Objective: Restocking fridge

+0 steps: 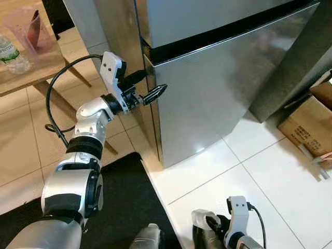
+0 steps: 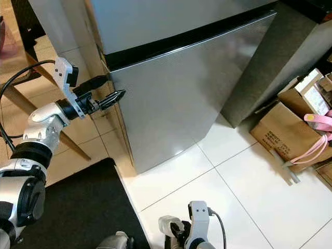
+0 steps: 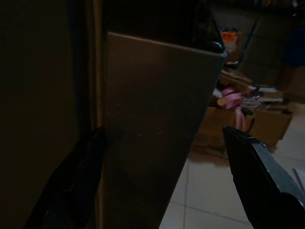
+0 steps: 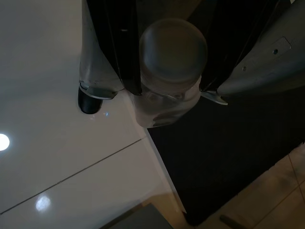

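Observation:
The steel fridge stands before me, its lower door [image 1: 218, 88] closed under a black gap. My left gripper [image 1: 154, 82] is raised to the door's left edge. It is open, one black finger behind the edge and one in front of the door face. In the left wrist view that door edge [image 3: 143, 133] stands between the two fingers [image 3: 259, 176]. My right gripper [image 4: 169, 90] hangs well above the floor, shut on a clear bottle [image 4: 172, 52] with a pale round cap.
A wooden table [image 1: 31, 72] with a water bottle [image 1: 11, 54] and a pink cup [image 1: 26, 28] stands to the left of the fridge. A black mat [image 1: 124, 202] lies under me. Cardboard boxes [image 2: 288, 132] with pink straps sit on the white tiles to the right.

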`<state>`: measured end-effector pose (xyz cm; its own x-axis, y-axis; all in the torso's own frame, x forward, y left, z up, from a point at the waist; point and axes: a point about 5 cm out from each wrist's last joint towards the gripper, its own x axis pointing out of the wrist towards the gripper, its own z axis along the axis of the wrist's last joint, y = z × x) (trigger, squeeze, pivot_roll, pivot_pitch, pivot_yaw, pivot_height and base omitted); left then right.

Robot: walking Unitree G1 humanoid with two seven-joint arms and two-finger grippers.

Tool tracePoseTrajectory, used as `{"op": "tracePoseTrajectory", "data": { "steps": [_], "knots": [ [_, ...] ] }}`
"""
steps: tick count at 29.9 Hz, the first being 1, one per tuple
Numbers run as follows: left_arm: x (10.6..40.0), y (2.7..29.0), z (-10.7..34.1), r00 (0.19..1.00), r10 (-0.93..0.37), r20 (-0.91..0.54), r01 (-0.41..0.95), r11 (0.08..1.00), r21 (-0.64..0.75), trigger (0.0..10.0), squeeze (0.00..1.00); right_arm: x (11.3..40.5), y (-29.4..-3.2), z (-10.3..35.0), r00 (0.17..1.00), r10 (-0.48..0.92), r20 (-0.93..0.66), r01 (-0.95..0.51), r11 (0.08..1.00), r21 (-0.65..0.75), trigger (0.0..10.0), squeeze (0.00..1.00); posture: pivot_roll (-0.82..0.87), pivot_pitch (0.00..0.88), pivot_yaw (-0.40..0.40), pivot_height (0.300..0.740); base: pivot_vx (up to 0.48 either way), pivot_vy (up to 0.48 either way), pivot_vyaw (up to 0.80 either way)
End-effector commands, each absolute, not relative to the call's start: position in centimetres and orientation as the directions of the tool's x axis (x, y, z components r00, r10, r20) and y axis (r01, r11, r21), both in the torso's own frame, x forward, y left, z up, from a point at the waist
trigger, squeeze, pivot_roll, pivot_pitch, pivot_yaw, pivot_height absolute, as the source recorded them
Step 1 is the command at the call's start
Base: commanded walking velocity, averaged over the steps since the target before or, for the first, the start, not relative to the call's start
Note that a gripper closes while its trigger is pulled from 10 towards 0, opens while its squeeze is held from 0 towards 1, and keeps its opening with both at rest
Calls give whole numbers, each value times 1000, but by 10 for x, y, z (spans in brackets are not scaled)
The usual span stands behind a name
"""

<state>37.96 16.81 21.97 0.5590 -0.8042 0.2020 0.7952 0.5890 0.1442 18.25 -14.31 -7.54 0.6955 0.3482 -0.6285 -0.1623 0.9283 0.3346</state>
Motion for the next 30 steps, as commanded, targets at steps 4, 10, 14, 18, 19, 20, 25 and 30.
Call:
{"op": "tracePoseTrajectory", "data": {
  "steps": [4, 10, 14, 18, 19, 20, 25, 30],
  "knots": [
    [364, 131, 193, 315, -945, 83, 936, 324, 140, 10000, 0, 140, -142, -96, 583, 349, -734, -92, 926, 367, 10000, 0, -95, 307, -1, 740, 0, 0, 0],
    [360, 127, 190, 278, -959, 55, 947, 283, 151, 10000, 0, 141, -142, -96, 583, 349, -733, -92, 925, 368, 10000, 0, -91, 305, 3, 740, 0, 0, 0],
    [358, 124, 189, 287, -956, 50, 942, 292, 164, 10000, 0, 143, -141, -96, 586, 348, -732, -91, 926, 367, 10000, 0, -91, 298, 7, 740, 0, 0, 0],
    [358, 123, 190, 291, -955, 57, 940, 296, 169, 10000, 0, 143, -141, -95, 587, 346, -732, -88, 926, 367, 10000, 0, -90, 295, 8, 740, 0, 0, 0],
    [358, 123, 190, 291, -955, 57, 940, 296, 169, 10000, 0, 143, -141, -95, 587, 346, -732, -88, 926, 367, 10000, 0, -90, 295, 8, 740, 0, 0, 0],
    [358, 122, 192, 290, -955, 57, 940, 296, 172, 10000, 0, 144, -141, -95, 587, 345, -732, -88, 926, 366, 10000, 0, -88, 291, 10, 740, 0, 0, 0],
    [356, 117, 194, 272, -960, 72, 944, 280, 172, 10000, 0, 145, -140, -95, 587, 344, -732, -88, 927, 365, 10000, 0, -85, 283, 14, 740, 0, 0, 0],
    [345, 105, 184, 209, -975, 78, 966, 218, 136, 10000, 0, 146, -140, -95, 588, 342, -733, -87, 927, 364, 10000, 0, -82, 272, 15, 740, 0, 0, 0]
  ]
}}
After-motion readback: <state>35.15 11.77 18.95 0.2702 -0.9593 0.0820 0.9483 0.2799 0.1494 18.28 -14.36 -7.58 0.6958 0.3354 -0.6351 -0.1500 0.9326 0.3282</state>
